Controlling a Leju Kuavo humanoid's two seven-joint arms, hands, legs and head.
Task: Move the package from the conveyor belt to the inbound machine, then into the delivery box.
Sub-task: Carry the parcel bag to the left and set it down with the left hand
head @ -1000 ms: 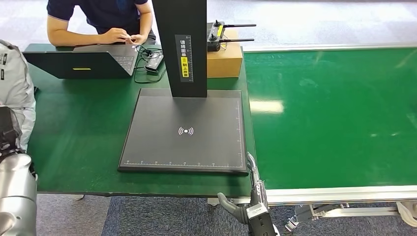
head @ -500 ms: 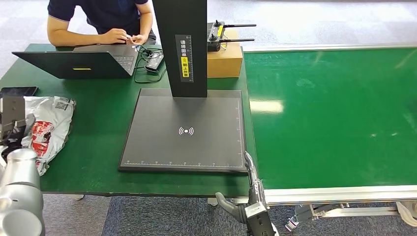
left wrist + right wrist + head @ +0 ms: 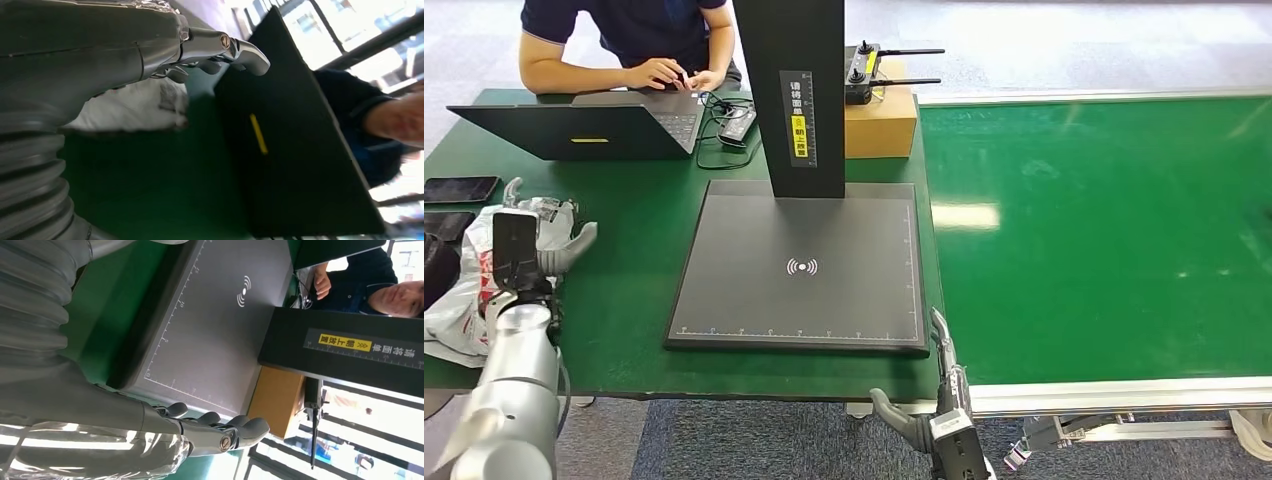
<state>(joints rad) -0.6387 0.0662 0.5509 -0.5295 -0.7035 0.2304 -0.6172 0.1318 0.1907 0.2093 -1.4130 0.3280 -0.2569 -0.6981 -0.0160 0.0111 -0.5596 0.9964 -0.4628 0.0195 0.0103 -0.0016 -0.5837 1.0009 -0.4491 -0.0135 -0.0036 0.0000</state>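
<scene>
White package (image 3: 464, 300) with red and black print under the grey-and-black left hand (image 3: 529, 245). Deep green desk (image 3: 624, 290) beneath both. Just ahead of the grey right hand (image 3: 934, 400): matte black inbound machine (image 3: 799, 265), white wave symbol, white ruler ticks, yellow label on its post. Glossy green conveyor belt (image 3: 1104, 230), silver-edged, beside that hand. Black laptop (image 3: 574, 130) with yellow strip; tan cardboard box (image 3: 882, 122).

Left hand (image 3: 529, 240) raised at left of frame, fingers spread and empty, right hand (image 3: 936, 405) bottom centre, fingers extended, empty
</scene>
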